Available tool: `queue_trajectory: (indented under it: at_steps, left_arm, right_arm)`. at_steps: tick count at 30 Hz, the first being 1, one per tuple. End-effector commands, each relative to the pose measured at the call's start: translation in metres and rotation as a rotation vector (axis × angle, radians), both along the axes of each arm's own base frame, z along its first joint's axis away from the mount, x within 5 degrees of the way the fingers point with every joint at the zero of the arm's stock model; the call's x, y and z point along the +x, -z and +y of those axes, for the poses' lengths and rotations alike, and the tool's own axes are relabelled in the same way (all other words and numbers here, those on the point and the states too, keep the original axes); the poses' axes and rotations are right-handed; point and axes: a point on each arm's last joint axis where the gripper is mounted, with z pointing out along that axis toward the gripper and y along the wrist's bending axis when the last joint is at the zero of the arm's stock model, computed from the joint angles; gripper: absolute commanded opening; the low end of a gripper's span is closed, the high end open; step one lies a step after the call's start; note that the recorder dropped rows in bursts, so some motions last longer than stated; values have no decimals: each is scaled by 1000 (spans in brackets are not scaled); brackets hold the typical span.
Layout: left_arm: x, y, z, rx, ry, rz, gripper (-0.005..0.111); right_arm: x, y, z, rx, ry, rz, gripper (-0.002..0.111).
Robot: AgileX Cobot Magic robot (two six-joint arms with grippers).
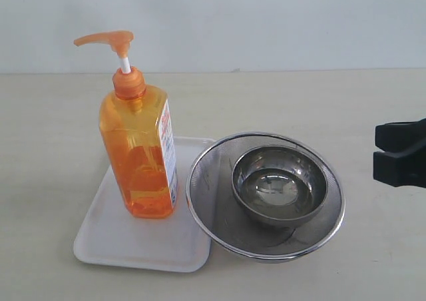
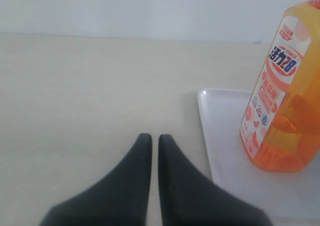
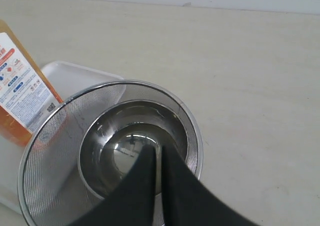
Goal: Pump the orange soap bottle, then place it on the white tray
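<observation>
The orange soap bottle (image 1: 140,154) stands upright on the white tray (image 1: 126,241), pump head raised with its spout pointing left. No gripper touches it. My right gripper (image 1: 378,150) is at the right edge of the exterior view, well clear of the bottle, its jaws shut on nothing. The right wrist view has this gripper (image 3: 158,148) over the steel bowl, with the bottle (image 3: 20,86) and tray (image 3: 75,76) off to one side. My left gripper (image 2: 155,137) is shut and empty above bare table beside the tray (image 2: 225,136) and bottle (image 2: 287,111). It does not show in the exterior view.
A round steel mesh strainer (image 1: 200,208) holding a steel bowl (image 1: 279,181) sits right of the tray, its rim overlapping the tray's right edge. In the right wrist view the strainer (image 3: 55,151) and bowl (image 3: 130,131) lie under the fingers. Bare beige table surrounds them.
</observation>
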Motion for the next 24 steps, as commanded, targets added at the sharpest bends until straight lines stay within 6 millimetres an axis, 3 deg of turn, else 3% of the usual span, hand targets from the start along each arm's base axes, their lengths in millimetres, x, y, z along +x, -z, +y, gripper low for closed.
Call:
queue_trajectory:
  at_steps: [1, 22, 24]
  left_arm:
    - [0, 1, 0, -13, -4, 0, 5]
    - [0, 1, 0, -13, -4, 0, 5]
    - [0, 1, 0, -13, -4, -2, 5]
  right_arm:
    - [0, -1, -1, 4, 4, -6, 0]
    - [0, -1, -1, 4, 4, -6, 0]
    - [0, -3, -2, -65, -25, -55, 0]
